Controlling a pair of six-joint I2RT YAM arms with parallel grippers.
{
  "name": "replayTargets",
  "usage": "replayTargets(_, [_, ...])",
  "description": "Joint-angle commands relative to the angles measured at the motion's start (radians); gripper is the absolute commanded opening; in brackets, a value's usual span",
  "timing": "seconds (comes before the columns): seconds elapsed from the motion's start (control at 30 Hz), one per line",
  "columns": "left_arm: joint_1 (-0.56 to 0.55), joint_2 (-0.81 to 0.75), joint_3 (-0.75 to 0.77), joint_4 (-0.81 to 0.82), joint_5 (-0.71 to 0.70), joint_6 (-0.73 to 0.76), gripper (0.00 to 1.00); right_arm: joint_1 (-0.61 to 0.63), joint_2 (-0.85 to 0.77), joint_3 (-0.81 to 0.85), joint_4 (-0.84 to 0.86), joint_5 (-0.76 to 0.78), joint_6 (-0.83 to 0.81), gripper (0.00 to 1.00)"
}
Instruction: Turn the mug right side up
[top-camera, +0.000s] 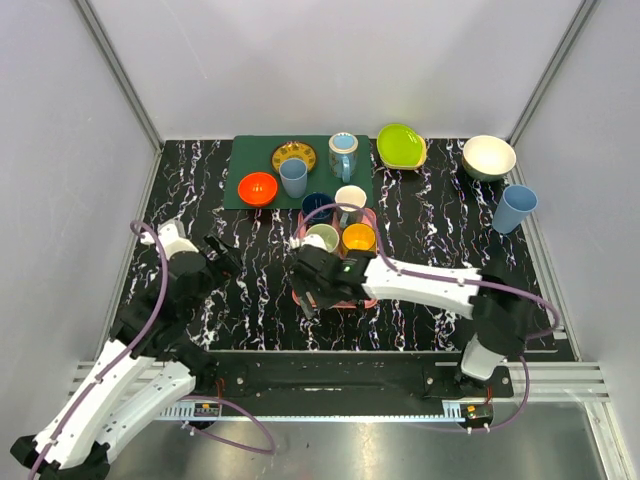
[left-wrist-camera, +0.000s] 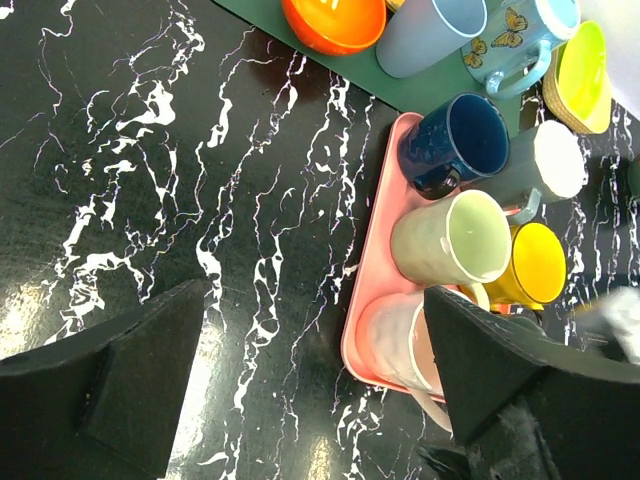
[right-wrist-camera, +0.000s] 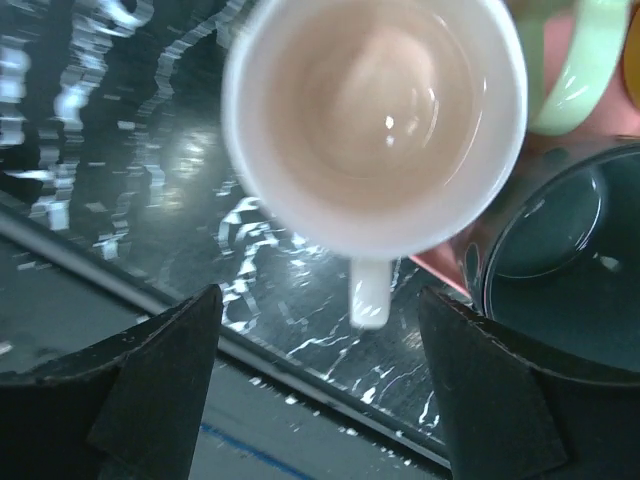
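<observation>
Your right tool (right-wrist-camera: 320, 310) hangs wide open, empty, over the mug (right-wrist-camera: 372, 120), mouth-up at the near corner of the tray (left-wrist-camera: 375, 250). Left tool (left-wrist-camera: 312, 300) is open and empty too. Clip the mug pulling away and it could topple off the edge.

The mug (right-wrist-camera: 375, 110) is standing mouth-up, filling the upper middle of the right wrist view. A thick white rim is ringing a pale pinkish, glossy, empty inside, and the handle (right-wrist-camera: 368, 295) is pointing straight down the frame. In the left wrist view it is showing at lower centre as a pale pink, faintly ribbed wall. There it is sitting on the lower corner of the pink tray (left-wrist-camera: 372, 250), its right side hidden. In the top view it is lying almost wholly out of sight.
</observation>
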Motion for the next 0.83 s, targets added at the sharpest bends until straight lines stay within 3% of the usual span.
replayTargets(0.0, [-0.001, 0.027, 0.024, 0.043, -0.008, 0.038, 0.95, 0.021, -0.201, 0.108, 0.052, -0.059, -0.003, 0.86])
replayTargets(0.13, [-0.001, 0.094, 0.067, 0.035, 0.01, 0.064, 0.99, 0.027, -0.357, 0.206, 0.037, 0.035, -0.053, 0.9])
replayTargets(0.2, [-0.001, 0.133, 0.096, 0.034, 0.027, 0.081, 0.99, 0.021, -0.429, 0.237, -0.009, 0.232, -0.099, 0.92])
replayTargets(0.27, [-0.001, 0.193, 0.116, 0.032, 0.06, 0.093, 0.99, -0.023, -0.469, 0.216, -0.065, 0.345, -0.151, 0.95])
replayTargets(0.3, [-0.001, 0.216, 0.135, 0.032, 0.076, 0.098, 0.99, -0.119, -0.481, 0.196, -0.084, 0.368, -0.154, 0.96])
replayTargets(0.4, [-0.001, 0.289, 0.166, 0.035, 0.136, 0.115, 0.99, -0.32, -0.564, 0.046, -0.064, 0.324, -0.144, 0.97])
replayTargets(0.53, [-0.001, 0.325, 0.169, 0.052, 0.202, 0.135, 0.99, -0.456, -0.695, -0.157, 0.029, 0.301, -0.122, 0.97])
replayTargets(0.8, [-0.001, 0.286, 0.13, 0.127, 0.281, 0.173, 0.99, -0.473, -0.902, -0.387, 0.146, 0.361, -0.064, 0.98])
